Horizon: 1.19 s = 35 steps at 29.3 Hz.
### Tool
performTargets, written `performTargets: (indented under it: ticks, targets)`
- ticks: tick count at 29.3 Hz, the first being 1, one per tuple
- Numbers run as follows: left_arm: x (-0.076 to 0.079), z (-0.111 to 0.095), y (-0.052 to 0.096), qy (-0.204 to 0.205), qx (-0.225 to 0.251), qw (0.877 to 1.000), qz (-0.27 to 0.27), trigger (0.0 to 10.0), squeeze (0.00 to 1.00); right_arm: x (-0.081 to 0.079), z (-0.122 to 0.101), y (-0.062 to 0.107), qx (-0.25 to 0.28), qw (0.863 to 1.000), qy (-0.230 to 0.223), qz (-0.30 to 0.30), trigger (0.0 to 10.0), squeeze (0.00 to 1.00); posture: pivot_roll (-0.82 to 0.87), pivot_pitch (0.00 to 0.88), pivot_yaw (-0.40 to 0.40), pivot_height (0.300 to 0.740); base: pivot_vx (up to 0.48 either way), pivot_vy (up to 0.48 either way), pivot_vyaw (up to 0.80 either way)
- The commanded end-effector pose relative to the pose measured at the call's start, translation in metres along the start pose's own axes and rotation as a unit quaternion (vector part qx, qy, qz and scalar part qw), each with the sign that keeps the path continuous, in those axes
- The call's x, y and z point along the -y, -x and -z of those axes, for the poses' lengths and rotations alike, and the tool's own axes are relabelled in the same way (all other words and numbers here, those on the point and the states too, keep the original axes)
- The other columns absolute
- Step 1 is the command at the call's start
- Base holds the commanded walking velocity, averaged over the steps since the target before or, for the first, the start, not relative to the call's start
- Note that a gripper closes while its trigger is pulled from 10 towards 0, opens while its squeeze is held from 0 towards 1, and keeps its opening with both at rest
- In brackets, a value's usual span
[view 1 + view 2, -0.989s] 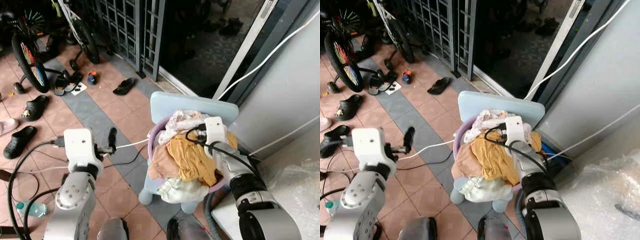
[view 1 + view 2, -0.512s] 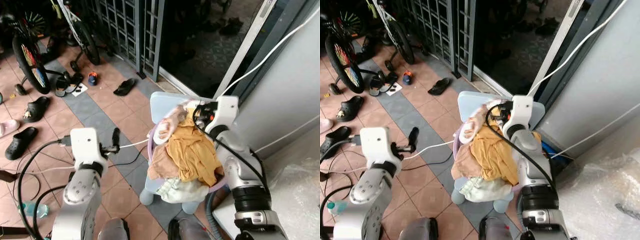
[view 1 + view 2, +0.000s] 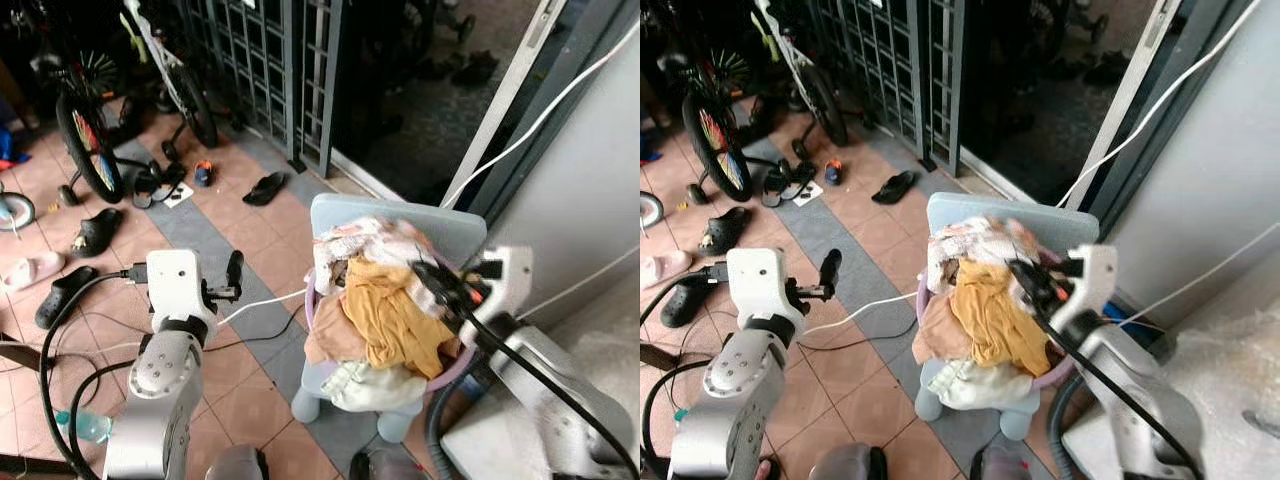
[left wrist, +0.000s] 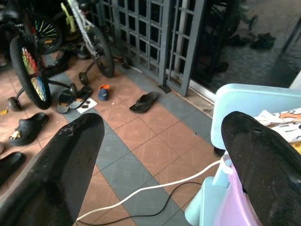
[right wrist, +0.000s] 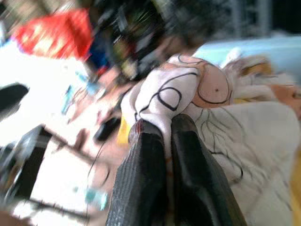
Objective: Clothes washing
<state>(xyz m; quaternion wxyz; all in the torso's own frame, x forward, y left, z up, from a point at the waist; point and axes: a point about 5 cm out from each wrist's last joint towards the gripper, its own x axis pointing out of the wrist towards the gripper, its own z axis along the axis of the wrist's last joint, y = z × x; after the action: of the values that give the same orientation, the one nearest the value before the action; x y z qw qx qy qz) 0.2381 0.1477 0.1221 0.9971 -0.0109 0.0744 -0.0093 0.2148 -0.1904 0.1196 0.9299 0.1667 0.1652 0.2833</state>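
Pale blue plastic chair [image 3: 400,214] is topped w/ purple plastic basket [image 3: 446,372] heaped w/ clothes. White patterned cloth [image 5: 181,92] is clamped by right gripper [image 5: 162,141] atop pile. Left gripper [image 4: 164,155] is held spread apart, beside chair.

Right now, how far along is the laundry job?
Early. Done: the right gripper has pinched the white patterned garment atop the pile. In hand: lifting it off. Left: the yellow garment and other clothes fill the purple basket on the blue chair. The left gripper hangs open, idle.
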Motion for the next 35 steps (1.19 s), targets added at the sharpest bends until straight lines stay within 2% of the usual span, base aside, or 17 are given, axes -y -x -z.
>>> performTargets:
  ticks: [1, 2, 4, 7, 10, 11, 13, 14, 15, 16, 17, 23, 25, 29, 32, 34, 35]
  targets:
    - [0.001, 0.002, -0.001, -0.005, -0.005, 1.0, 0.006, 10.0, 0.0, -0.012, 0.005, 0.007, -0.035, 0.997, 0.023, -0.065, 0.0, 0.0, -0.01, 0.015, 0.02, 0.74, 0.0, 0.0, 0.0]
    - [0.002, 0.003, -0.003, -0.007, -0.007, 1.0, 0.011, 10.0, 0.0, -0.013, 0.014, 0.016, -0.083, 0.991, 0.048, -0.09, 0.0, 0.0, -0.01, 0.015, 0.022, 0.74, 0.0, 0.0, 0.0]
    - [0.003, 0.002, -0.004, -0.008, -0.008, 1.0, 0.014, 10.0, 0.0, -0.012, 0.022, 0.02, -0.123, 0.984, 0.072, -0.107, 0.0, 0.0, -0.01, 0.015, 0.024, 0.74, 0.0, 0.0, 0.0]
    - [0.004, 0.003, -0.005, -0.013, -0.012, 1.0, 0.018, 10.0, 0.0, -0.009, 0.038, 0.023, -0.209, 0.956, 0.148, -0.14, 0.0, 0.0, 0.0, 0.013, 0.027, 0.74, 0.0, 0.0, 0.0]
    - [0.005, 0.004, -0.004, -0.014, -0.013, 1.0, 0.019, 10.0, 0.0, -0.009, 0.04, 0.022, -0.221, 0.952, 0.159, -0.142, 0.0, 0.0, 0.0, 0.013, 0.026, 0.74, 0.0, 0.0, 0.0]
    - [0.004, 0.006, -0.003, -0.018, -0.019, 0.999, 0.02, 10.0, 0.0, -0.004, 0.041, 0.012, -0.234, 0.945, 0.193, -0.124, 0.0, 0.0, 0.01, 0.015, 0.024, 0.74, 0.0, 0.0, 0.0]
    - [0.004, 0.008, -0.002, -0.022, -0.025, 0.999, 0.02, 10.0, 0.0, 0.003, 0.043, 0.001, -0.249, 0.932, 0.244, -0.094, 9.7, 0.0, 0.01, 0.017, 0.021, 0.74, 0.0, 0.0, 0.0]
    - [0.004, 0.008, -0.002, -0.022, -0.025, 0.999, 0.02, 10.0, 0.0, 0.003, 0.043, 0.001, -0.249, 0.932, 0.244, -0.094, 9.7, 0.0, 0.01, 0.017, 0.021, 0.74, 0.0, 0.0, 0.0]
    - [0.004, 0.009, -0.001, -0.023, -0.027, 0.999, 0.021, 10.0, 0.0, 0.005, 0.045, -0.003, -0.257, 0.924, 0.266, -0.094, 8.0, 0.94, 0.02, 0.017, 0.017, 0.74, 0.0, 0.0, 0.0]
    - [0.004, 0.009, -0.001, -0.023, -0.027, 0.999, 0.021, 10.0, 0.0, 0.005, 0.045, -0.003, -0.257, 0.924, 0.266, -0.094, 8.0, 0.94, 0.02, 0.017, 0.017, 0.74, 0.0, 0.0, 0.0]
    - [0.005, 0.01, -0.001, -0.025, -0.03, 0.999, 0.022, 10.0, 0.0, 0.003, 0.045, -0.007, -0.255, 0.918, 0.287, -0.101, 10.0, 1.0, 0.02, 0.017, 0.017, 0.74, 0.0, 0.0, 0.0]
    - [0.005, 0.013, 0.001, -0.034, -0.039, 0.998, 0.025, 10.0, 0.0, -0.004, 0.037, -0.024, -0.22, 0.916, 0.32, -0.103, 10.0, 1.0, 0.02, 0.018, 0.014, 0.74, 0.0, 0.0, 0.0]
    - [0.005, 0.014, 0.001, -0.038, -0.042, 0.998, 0.029, 10.0, 0.0, -0.014, 0.031, -0.026, -0.195, 0.922, 0.301, -0.147, 10.0, 1.0, 0.02, 0.017, 0.019, 0.74, 0.0, 0.0, 0.0]
    - [0.007, 0.013, -0.001, -0.044, -0.04, 0.998, 0.037, 10.0, 0.0, -0.029, 0.022, -0.021, -0.185, 0.918, 0.266, -0.23, 10.0, 1.0, 0.02, 0.014, 0.023, 0.74, 0.0, 0.0, 0.0]
    - [0.007, 0.012, -0.002, -0.046, -0.039, 0.997, 0.04, 10.0, 0.0, -0.029, 0.018, -0.021, -0.188, 0.914, 0.263, -0.245, 10.0, 1.0, 0.02, 0.011, 0.025, 0.74, 0.0, 0.0, 0.0]
    - [0.007, 0.012, -0.002, -0.047, -0.039, 0.997, 0.041, 10.0, 0.0, -0.024, 0.014, -0.023, -0.186, 0.908, 0.287, -0.241, 10.0, 1.0, 0.02, 0.008, 0.026, 0.74, 0.0, 0.0, 0.0]
    - [0.007, 0.012, -0.002, -0.047, -0.039, 0.997, 0.041, 10.0, 0.0, -0.021, 0.011, -0.029, -0.175, 0.914, 0.292, -0.222, 10.0, 1.0, 0.02, 0.009, 0.026, 0.74, 0.0, 0.0, 0.0]
